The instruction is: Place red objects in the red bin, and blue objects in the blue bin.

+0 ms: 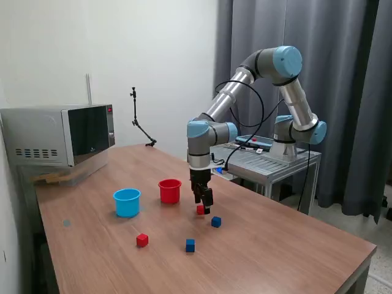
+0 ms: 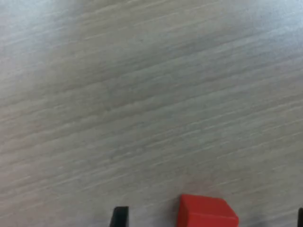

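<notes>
Nearest the exterior camera: blue cube (image 1: 190, 245) and red cube (image 1: 142, 240), both on the wooden table (image 1: 294, 251), well apart from each other, each in front of the cups. Second blue cube (image 1: 216, 222) farther back, just beside the gripper (image 1: 204, 206), toward the exterior view's right of it. Second red cube (image 1: 200, 210) right at the gripper's tips, resting on the table. Gripper pointing straight down over that cube; fingers (image 1: 207, 199) apparently spread either side of it, though too small there to be sure of contact. Red cup (image 1: 169, 190) upright, just toward the exterior view's left of the gripper; light blue cup (image 1: 127, 202) upright, farther left of the red cup, apart from it. Microwave (image 1: 58, 135) at the far corner, well behind the blue cup.

Wrist view: red cube (image 2: 206, 212) close up on the wood grain, lying between two dark fingertips (image 2: 120, 216). Fingers spread wide, a clear gap of table between the visible tip and the cube; not pinching it.
</notes>
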`<state>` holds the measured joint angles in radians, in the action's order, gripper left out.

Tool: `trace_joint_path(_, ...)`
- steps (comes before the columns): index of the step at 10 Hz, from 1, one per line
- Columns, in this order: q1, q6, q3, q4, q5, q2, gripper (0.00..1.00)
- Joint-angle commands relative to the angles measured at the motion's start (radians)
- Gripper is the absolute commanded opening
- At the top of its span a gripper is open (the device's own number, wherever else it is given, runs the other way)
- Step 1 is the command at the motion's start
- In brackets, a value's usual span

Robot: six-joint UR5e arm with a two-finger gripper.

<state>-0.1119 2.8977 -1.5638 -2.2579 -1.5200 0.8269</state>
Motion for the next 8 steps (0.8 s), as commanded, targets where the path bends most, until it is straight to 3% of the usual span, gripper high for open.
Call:
trace_joint_path(1, 0.0, 0.0, -0.004, -0.002, 0.0, -0.002, 1.0)
trace_joint_path(6, 0.001, 0.0, -0.015, 0.0, 0.001, 0.0, 1.0)
trace_joint_path(7, 0.001, 0.0, -0.016, -0.002, 0.001, -0.002, 0.0)
trace_joint_path(8, 0.0, 0.0, -0.016, -0.002, 0.001, 0.0, 0.0)
